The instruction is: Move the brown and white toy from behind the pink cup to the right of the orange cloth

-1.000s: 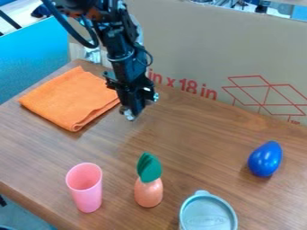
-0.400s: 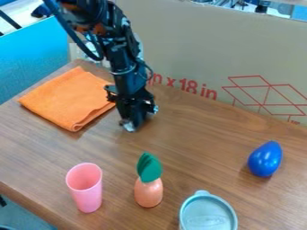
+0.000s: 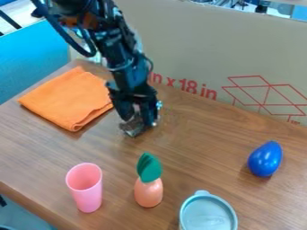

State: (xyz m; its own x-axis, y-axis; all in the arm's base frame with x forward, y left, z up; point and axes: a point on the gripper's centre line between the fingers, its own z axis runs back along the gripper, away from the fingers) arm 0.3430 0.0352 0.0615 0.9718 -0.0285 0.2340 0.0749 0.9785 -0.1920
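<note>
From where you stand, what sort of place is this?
Probably a robotics lab or workshop: a robot gripper hangs over a wooden table, with a big cardboard sheet set up behind it.

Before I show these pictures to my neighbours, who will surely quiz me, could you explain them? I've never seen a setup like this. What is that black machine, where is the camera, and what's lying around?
The machine is a robot arm. It enters at the upper left and ends in a gripper, its mechanical hand, low over the wooden table. The pictures share one fixed camera, looking down at a slant.

Nearest the gripper is a folded orange cloth, to its left in the picture. Towards the camera are a pink cup, a peach-coloured object with a green leafy top and a round container lid. A blue egg-shaped object lies at the right. Behind stands cardboard with red print.

Whether the gripper holds anything, I can't tell.
</note>
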